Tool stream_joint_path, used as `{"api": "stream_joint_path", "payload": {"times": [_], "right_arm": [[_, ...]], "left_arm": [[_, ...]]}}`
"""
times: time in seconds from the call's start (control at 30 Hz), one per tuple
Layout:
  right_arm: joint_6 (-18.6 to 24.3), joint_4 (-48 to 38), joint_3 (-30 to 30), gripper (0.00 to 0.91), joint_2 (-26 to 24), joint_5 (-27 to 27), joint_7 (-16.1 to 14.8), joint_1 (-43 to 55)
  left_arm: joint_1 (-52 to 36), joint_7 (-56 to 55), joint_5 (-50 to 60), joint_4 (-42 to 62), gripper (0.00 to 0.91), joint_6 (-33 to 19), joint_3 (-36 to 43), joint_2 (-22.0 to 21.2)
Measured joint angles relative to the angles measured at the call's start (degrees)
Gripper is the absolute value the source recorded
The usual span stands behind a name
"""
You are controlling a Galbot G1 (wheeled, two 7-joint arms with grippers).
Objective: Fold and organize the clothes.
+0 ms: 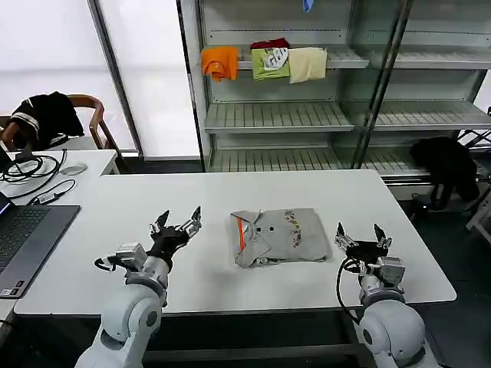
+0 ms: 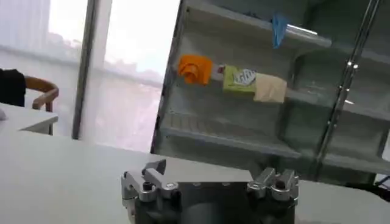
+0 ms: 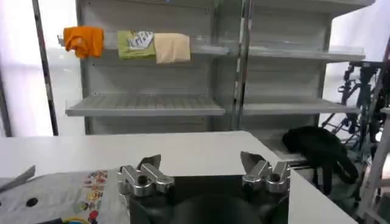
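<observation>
Well above the near edge of the white table [image 1: 153, 192], the left gripper [image 1: 176, 221] is spread wide with nothing in it, pointing forward towards the shelving. The right gripper [image 1: 360, 232] mirrors it at the table's near right, also wide and empty. Between them, apart from both, lies the grey shirt [image 1: 280, 237], folded into a flat rectangle with its red-orange collar stripe facing the left arm and the small chest print turned towards the right. Nothing lies between either claw and the shirt. Beyond stands a metal shelf unit [image 1: 276, 115] with three folded clothes on it: orange [image 1: 220, 61], green [image 1: 270, 61], cream [image 1: 308, 64]. A laptop [image 1: 27, 238] sits at far left.
</observation>
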Motion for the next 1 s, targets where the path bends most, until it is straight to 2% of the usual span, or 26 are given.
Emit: {"api": "stream_joint_path", "payload": {"times": [1.0], "right_arm": [[0.10,1.78,0.53,0.907,-0.23,-1.95,-0.45,-1.25]], "left_arm": [[0.98,2.66,7.56,-0.81,0.907,-1.14,2.60,-0.70]]}}
